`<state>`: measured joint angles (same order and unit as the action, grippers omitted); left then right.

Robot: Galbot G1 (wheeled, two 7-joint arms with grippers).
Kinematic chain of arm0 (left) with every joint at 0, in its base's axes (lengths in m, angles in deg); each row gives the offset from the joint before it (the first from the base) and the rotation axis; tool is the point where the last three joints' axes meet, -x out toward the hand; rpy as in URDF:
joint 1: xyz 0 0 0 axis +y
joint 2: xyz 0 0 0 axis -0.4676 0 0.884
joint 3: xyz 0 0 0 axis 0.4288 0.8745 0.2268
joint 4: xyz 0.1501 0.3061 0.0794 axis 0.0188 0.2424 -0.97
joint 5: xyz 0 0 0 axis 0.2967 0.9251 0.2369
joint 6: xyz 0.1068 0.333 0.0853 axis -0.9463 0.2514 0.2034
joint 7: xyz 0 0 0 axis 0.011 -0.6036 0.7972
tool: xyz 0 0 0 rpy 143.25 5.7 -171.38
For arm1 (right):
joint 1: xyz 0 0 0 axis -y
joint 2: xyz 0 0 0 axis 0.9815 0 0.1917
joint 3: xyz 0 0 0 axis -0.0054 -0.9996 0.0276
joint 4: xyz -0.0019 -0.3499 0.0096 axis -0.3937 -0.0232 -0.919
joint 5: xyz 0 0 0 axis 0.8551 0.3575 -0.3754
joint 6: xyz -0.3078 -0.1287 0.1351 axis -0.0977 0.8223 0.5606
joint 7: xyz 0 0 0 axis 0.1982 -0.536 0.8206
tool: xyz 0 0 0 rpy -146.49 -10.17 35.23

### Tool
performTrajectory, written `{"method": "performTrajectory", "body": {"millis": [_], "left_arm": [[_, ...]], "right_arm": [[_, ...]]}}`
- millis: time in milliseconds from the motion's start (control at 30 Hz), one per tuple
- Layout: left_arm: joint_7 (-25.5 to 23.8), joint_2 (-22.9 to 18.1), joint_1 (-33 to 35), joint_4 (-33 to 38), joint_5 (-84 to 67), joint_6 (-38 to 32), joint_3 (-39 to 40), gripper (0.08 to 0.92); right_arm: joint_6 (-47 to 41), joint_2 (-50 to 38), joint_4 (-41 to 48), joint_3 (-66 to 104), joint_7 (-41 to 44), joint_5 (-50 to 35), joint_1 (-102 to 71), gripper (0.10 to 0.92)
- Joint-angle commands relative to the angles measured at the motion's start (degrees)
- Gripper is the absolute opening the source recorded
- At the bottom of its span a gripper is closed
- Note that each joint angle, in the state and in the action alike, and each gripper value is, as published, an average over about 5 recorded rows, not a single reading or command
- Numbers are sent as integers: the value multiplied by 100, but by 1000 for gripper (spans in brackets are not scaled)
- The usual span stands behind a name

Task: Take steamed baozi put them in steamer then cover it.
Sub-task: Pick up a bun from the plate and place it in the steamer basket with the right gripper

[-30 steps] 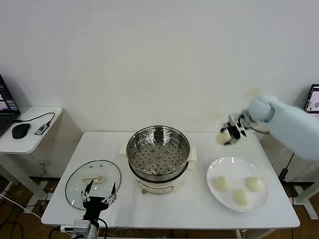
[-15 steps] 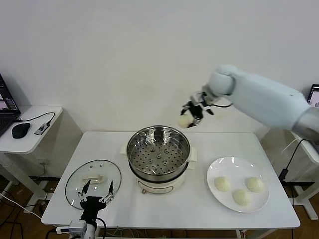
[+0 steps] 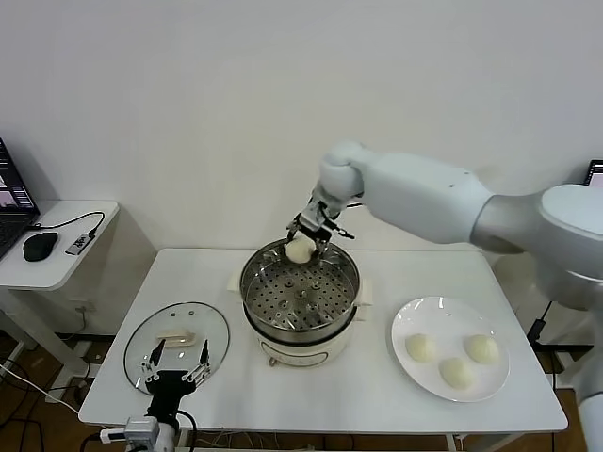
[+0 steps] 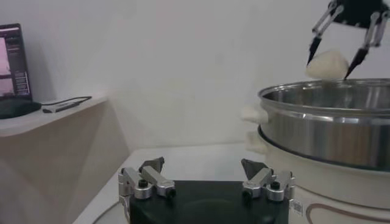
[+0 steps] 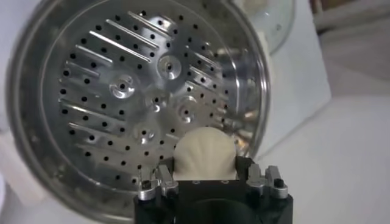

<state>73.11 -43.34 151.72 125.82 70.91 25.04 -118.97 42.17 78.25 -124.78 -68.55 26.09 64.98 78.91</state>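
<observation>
The baozi (image 3: pixel 300 250) is held in the air just above the far rim of the steamer (image 3: pixel 300 294), and it is not yet resting on the perforated tray (image 5: pixel 137 103). The right gripper (image 3: pixel 312 229) is closed around this bun from above, with its thin fingers on both sides of it; the left wrist view shows the bun hanging a little higher than the steel rim. The important relation for the coming move is that the free tray lies below the bun and toward the near side, so I judge that the gripper must go down and a little toward the centre of the pot before it lets go. The bun is round, so it has no long axis to align. The tray has nothing on it. Three more baozi (image 3: pixel 452 360) wait on the white plate (image 3: pixel 407 320) on the right side of the table, nearer to the right arm. The cover (image 3: pixel 176 343) lies flat to the left of the steamer, and the left gripper (image 3: pixel 175 362) hovers at its near edge with the fingers spread wide and holding nothing.
</observation>
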Motion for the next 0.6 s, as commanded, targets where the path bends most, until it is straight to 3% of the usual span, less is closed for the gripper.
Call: {"method": "performTrajectory", "body": {"millis": [33, 433, 600], "left_arm": [[0, 13, -5, 6, -23, -5, -24, 823], [-3, 32, -31, -14, -27, -13, -38, 823], [1, 9, -30, 1, -25, -11, -26, 823]], "right_arm": [[881, 352, 429, 12, -283, 1092, -408, 619], [1315, 516, 929, 372, -615, 1976, -815, 629], [1354, 440, 883, 384, -720, 1925, -767, 708]]}}
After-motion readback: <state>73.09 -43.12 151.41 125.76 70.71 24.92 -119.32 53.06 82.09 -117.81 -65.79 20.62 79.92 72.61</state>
